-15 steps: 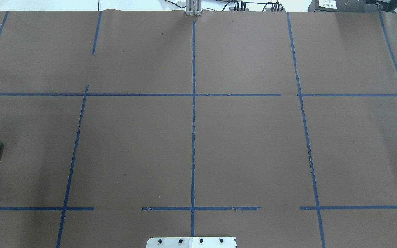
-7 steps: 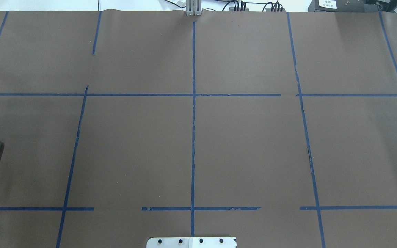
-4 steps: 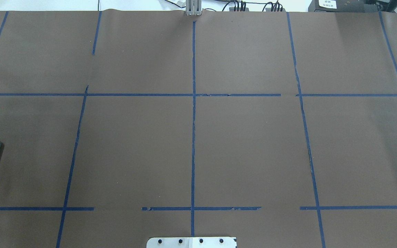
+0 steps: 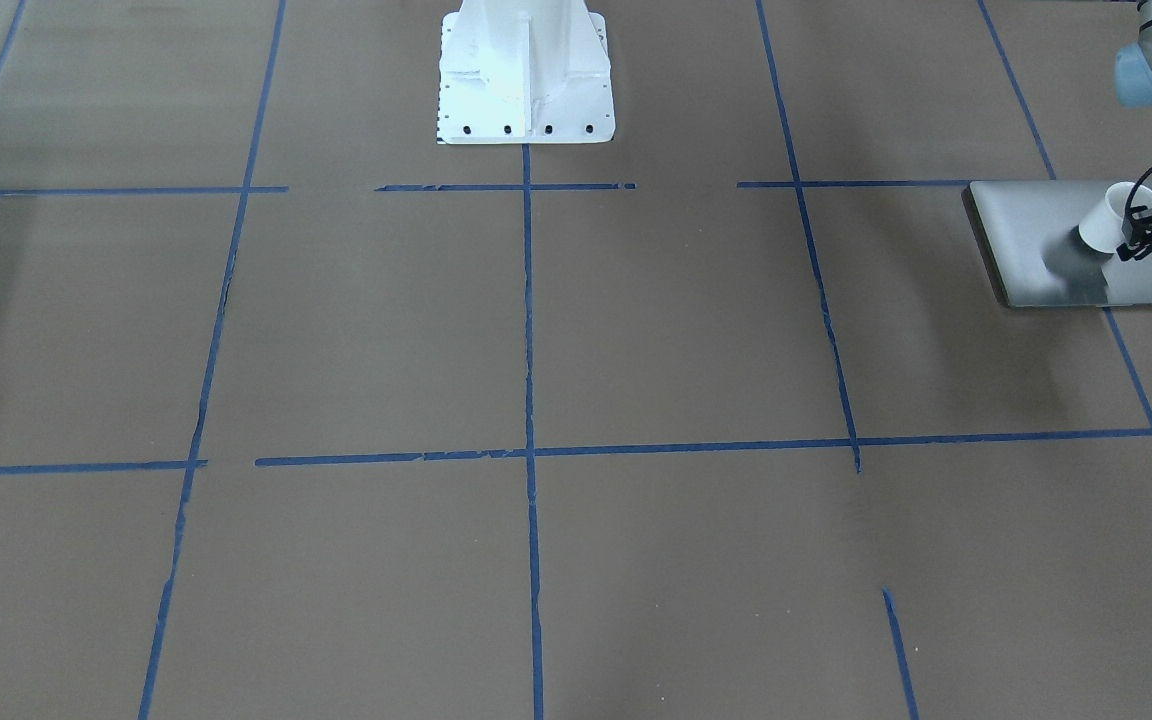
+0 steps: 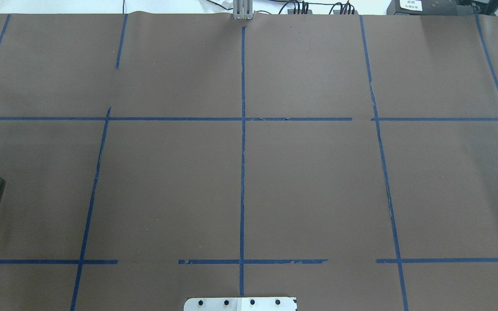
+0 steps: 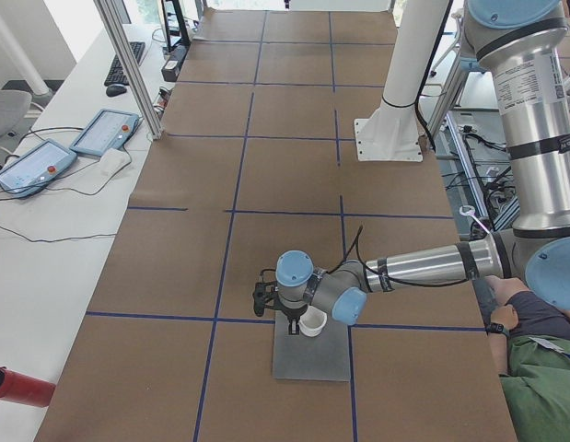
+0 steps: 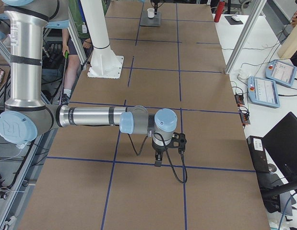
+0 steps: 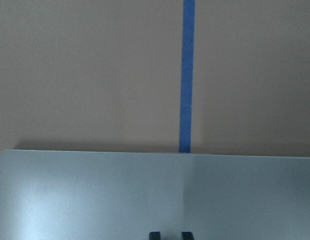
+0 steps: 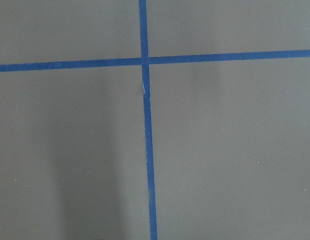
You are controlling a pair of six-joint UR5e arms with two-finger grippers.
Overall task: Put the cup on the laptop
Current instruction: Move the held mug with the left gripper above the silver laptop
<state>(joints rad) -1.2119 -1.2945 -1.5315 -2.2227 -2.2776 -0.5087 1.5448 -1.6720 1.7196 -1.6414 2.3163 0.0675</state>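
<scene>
The left gripper is pinching the cup by its rim over the laptop; the right gripper is hanging far from the laptop, and whether it is open I cannot tell.

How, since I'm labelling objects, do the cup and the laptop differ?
The cup is white, round and small; the laptop is silver-grey, rectangular and far larger. The cup is held by the left gripper; the laptop lies flat on the table. Both are pale, at the robot's left.
</scene>
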